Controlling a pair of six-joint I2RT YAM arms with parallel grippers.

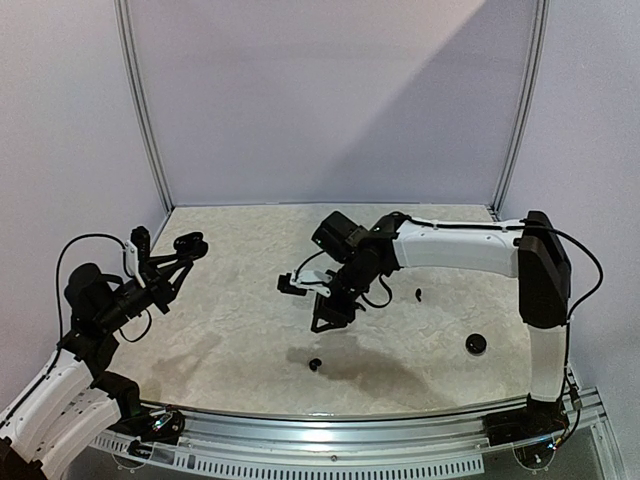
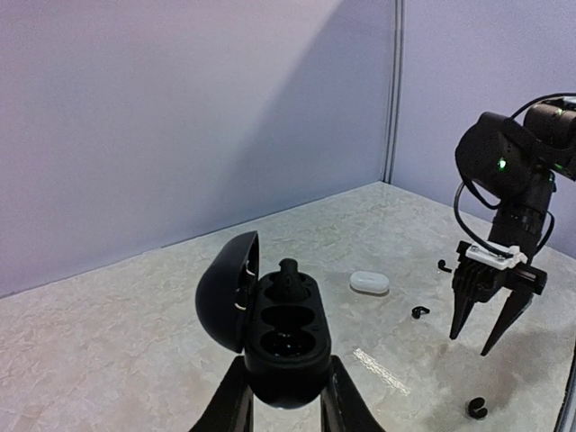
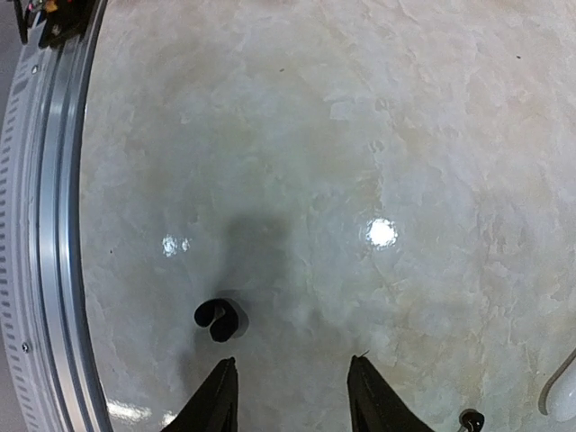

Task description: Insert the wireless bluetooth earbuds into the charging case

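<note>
Above the marbled bench (image 1: 240,330) the right claw (image 3: 290,364) hangs spread and empty. The left claw (image 2: 286,400) clenches the open black charging case (image 2: 286,337), one bud (image 2: 288,270) seemingly seated inside. A loose black earbud (image 3: 219,319) lies near the right claw.

Soft light comes from above. It makes small bright spots on the shiny table (image 3: 381,232). A big slanted shadow crosses the back wall (image 1: 400,130). Everything looks a little fuzzy.

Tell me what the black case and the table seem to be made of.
The black case: probably moulded plastic, matte; it shows only a soft sheen. The table: marble or a marble-print laminate, I cannot tell which; glossy, with pale veining and bright lamp reflections.
</note>
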